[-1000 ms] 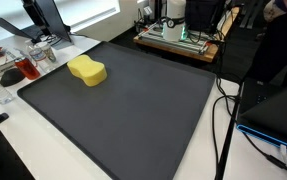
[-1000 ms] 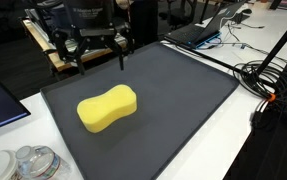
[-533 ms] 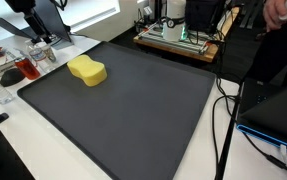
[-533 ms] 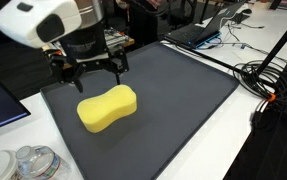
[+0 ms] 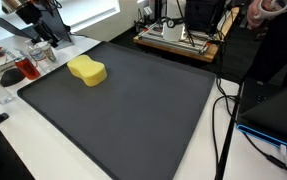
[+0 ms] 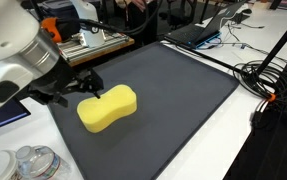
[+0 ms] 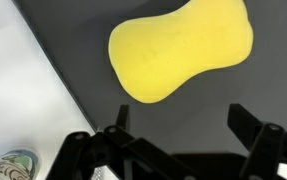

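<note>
Here the yellow sponge (image 7: pixel 181 50) lies just ahead of the gripper (image 7: pixel 178 125), whose jaws stand open and empty.

- Bright, even room light; the window (image 5: pixel 88 12) behind blows out white.
- The sponge (image 6: pixel 108 108) throws just a soft, thin shadow on the matte black mat (image 6: pixel 183 90).
- The arm (image 6: pixel 18 55) looks smeared and overexposed; the wrist view's lower edge falls dark.

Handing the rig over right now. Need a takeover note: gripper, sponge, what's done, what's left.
Gripper: open, empty, hovering close to the yellow sponge; the wrist view shows a gap between them.
Sponge: lying flat on the dark mat, towards one corner.
Done: nothing gripped or lifted yet.
Left: probably to close in on the sponge and grasp it.
</note>
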Robot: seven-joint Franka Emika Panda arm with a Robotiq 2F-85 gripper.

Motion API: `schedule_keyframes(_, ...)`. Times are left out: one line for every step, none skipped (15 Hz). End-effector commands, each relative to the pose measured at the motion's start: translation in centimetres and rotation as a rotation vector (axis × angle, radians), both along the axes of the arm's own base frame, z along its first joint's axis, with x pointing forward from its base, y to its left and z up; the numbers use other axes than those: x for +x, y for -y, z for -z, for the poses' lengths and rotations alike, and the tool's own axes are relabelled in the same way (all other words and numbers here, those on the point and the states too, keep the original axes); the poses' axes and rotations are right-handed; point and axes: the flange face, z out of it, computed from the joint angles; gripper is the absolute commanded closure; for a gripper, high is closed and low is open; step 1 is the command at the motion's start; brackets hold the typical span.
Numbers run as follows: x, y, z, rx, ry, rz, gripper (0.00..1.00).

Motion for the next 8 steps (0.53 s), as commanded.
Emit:
schedule_keyframes(-1.0,2.6,1.2,0.097,0.025,-0.005,0.00)
schedule_keyframes(-1.3,3.0,1.5,0.108,0.030,0.001,0.00)
schedule_keyframes(-1.6,3.3,1.7,0.119,0.035,-0.003,0.00)
schedule_keyframes(-1.7,3.5,1.8,0.111,0.046,-0.009,0.00)
schedule_keyframes(-1.9,3.6,1.8,0.109,0.049,-0.020,0.00)
schedule_keyframes(-2.0,3.6,1.7,0.104,0.057,-0.033,0.00)
schedule_keyframes(-2.0,3.5,1.6,0.096,0.065,-0.040,0.00)
schedule_keyframes(-1.9,3.3,1.7,0.086,0.072,-0.052,0.00)
